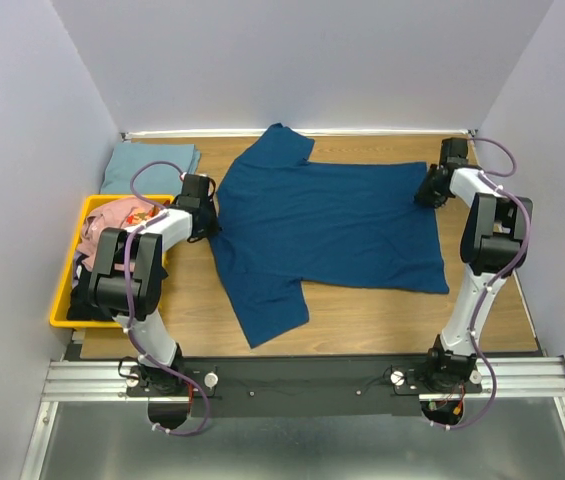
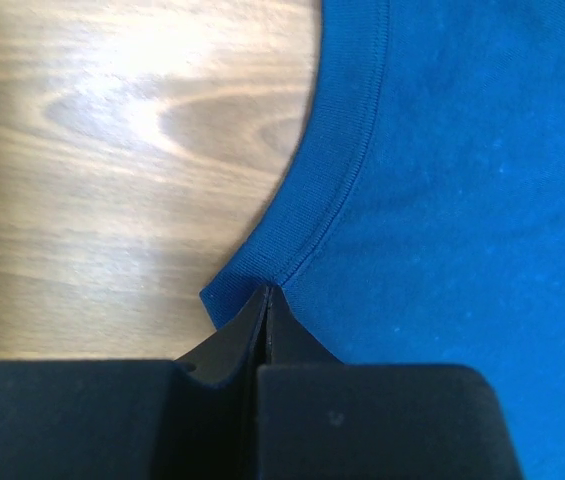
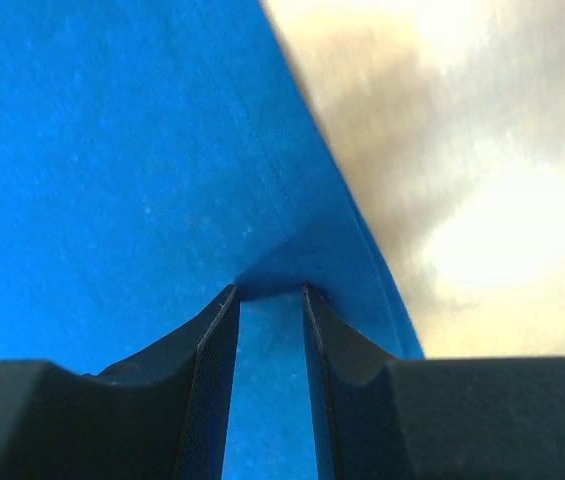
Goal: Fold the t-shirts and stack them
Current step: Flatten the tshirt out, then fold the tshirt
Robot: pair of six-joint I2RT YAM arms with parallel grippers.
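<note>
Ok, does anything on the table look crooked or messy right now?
The blue shirt lies askew: its lower sleeve splays toward the near edge. In the yellow bin, pink and dark clothes sit crumpled.

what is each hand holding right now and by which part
Left hand is shut on the blue t-shirt at its ribbed collar edge. Right hand is partly open at the same shirt's bottom hem.

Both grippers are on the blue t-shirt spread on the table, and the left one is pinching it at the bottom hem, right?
Not quite. The left gripper is shut on the blue t-shirt at the ribbed neckline, not the bottom hem; the left wrist view shows the curved collar band running into its closed jaws. The right gripper is on the shirt's opposite edge, as you said.
</note>
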